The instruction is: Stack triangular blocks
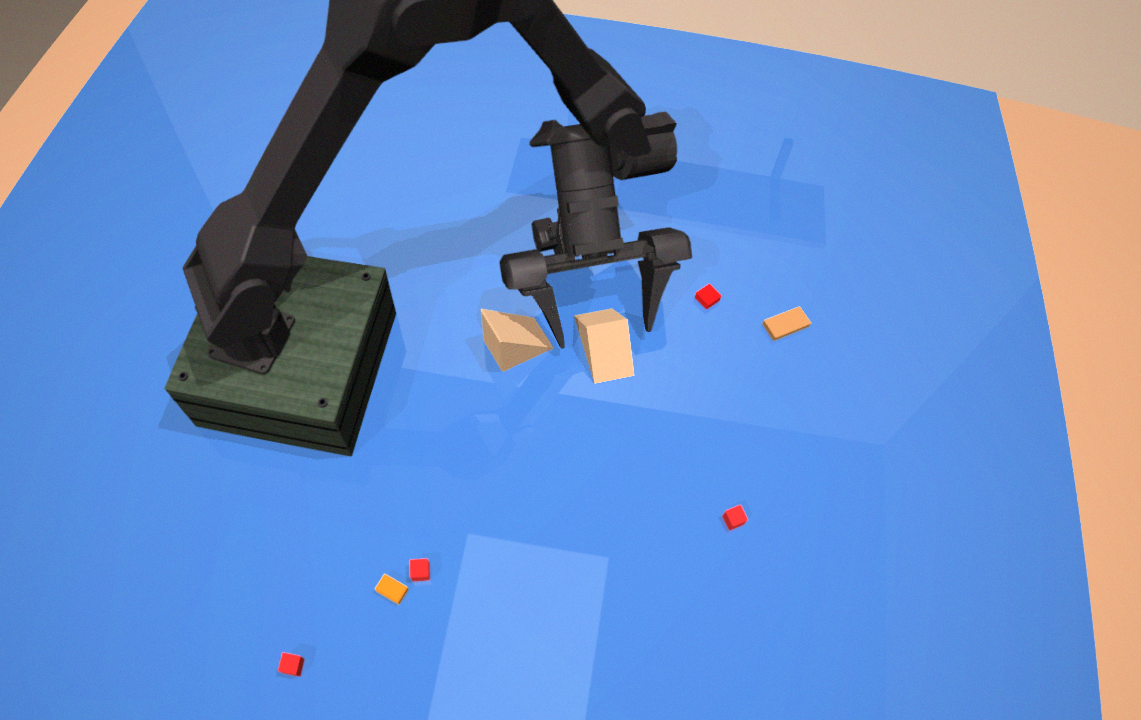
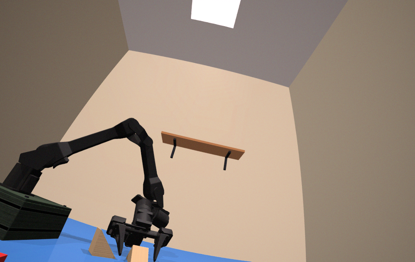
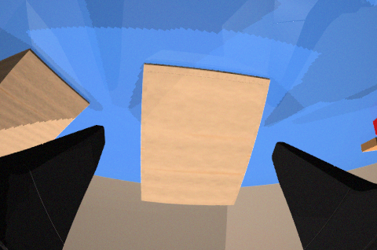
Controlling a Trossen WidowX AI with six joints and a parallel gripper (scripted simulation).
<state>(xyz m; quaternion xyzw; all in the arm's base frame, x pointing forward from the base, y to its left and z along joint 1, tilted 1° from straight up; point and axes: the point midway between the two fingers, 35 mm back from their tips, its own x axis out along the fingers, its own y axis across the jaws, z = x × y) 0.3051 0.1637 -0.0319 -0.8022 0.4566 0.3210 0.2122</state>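
My gripper [image 1: 605,339] [image 2: 136,258] [image 3: 193,145] is open and empty, its fingertips to either side of the right triangular block [image 1: 611,349] [image 2: 139,254] [image 3: 196,136]. That block rests on the table, and there is a gap between it and each finger in the wrist view. The left triangular block [image 1: 516,342] [image 2: 100,246] [image 3: 35,93] stands on the table apart from it, turned at a different angle. The left fingertip is between the two blocks, close to the left block's near corner in the top view. How high the fingertips are above the table is hard to tell.
Right of the gripper lie a red cube [image 1: 707,296] and an orange-brown slab [image 1: 786,323]. Further forward are another red cube [image 1: 735,516], a red cube [image 1: 419,569] beside an orange slab [image 1: 390,589], and a red cube [image 1: 290,664]. The green arm base [image 1: 305,376] stands left.
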